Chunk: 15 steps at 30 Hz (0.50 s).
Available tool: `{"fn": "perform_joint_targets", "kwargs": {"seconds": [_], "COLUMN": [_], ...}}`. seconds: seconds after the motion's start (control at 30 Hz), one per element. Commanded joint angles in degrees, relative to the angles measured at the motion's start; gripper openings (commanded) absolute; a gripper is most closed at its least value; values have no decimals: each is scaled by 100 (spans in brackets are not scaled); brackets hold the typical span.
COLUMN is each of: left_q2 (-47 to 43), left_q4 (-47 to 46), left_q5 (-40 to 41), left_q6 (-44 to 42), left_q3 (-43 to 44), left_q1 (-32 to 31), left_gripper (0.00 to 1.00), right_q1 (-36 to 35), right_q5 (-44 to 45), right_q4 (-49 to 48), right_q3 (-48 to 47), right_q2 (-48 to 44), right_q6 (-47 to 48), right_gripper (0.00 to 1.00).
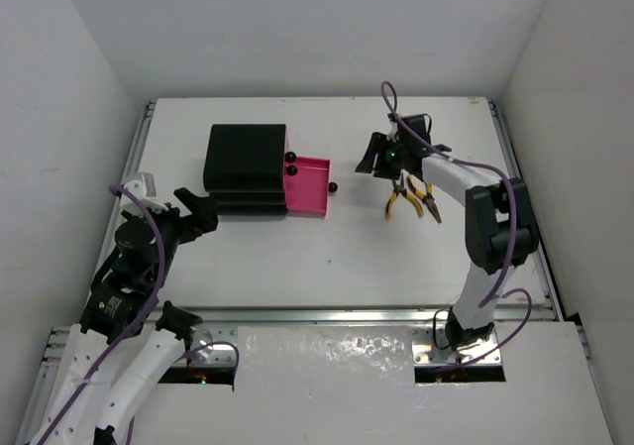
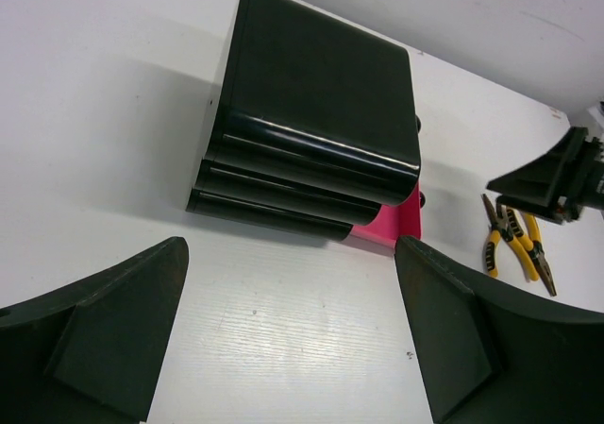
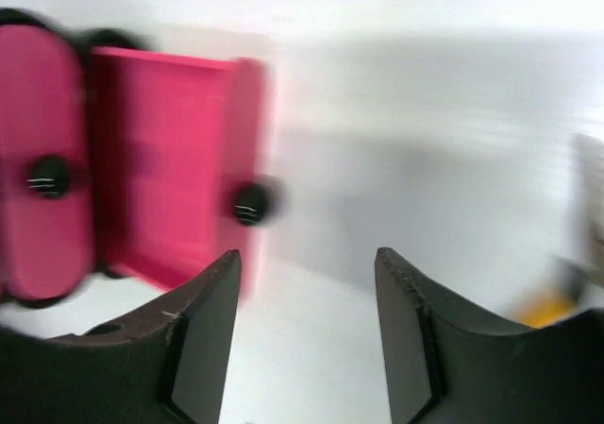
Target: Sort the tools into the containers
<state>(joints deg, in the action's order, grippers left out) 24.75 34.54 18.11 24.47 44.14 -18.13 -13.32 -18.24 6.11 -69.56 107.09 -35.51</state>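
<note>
glossy plastic on a matt bench (image 2: 283,348)
the black chest (image 2: 321,93) is shown in smooth, shiny plastic, the pink drawer (image 1: 309,192) smooth-walled, the white bench finely ribbed, and the pliers (image 2: 493,249) yellow plastic-coated at the grips.

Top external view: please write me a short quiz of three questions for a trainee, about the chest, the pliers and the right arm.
1. True or false: both pliers lie on the table, outside the chest.
2. How many drawers of the chest are pulled out? A) none B) one C) three
3. Fill in: the jaws of the right gripper are ___ and hold nothing.

Key: 1 true; 2 B, the pink drawer; 3 open.
</note>
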Motion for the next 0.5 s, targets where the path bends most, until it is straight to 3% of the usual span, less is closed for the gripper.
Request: {"fn": "perform_joint_targets", "kwargs": {"seconds": [0.0, 0.17, 0.47], "left_q2": [-32, -14, 21], "left_q4": [-246, -246, -246], "left_q5": [-18, -35, -35], "left_q6": [-47, -47, -47], "left_q3": [7, 7, 16], "left_q1": [-68, -68, -68], "left_gripper": [89, 89, 89], "right_q1": [-30, -30, -21], "right_q5": [1805, 2263, 3052], "right_q4": [1892, 2807, 2905], "right_q3": [-207, -900, -1559], "right_q2": [-276, 110, 1066], "right_q6": [816, 1668, 2004], "right_gripper": [58, 61, 57]}}
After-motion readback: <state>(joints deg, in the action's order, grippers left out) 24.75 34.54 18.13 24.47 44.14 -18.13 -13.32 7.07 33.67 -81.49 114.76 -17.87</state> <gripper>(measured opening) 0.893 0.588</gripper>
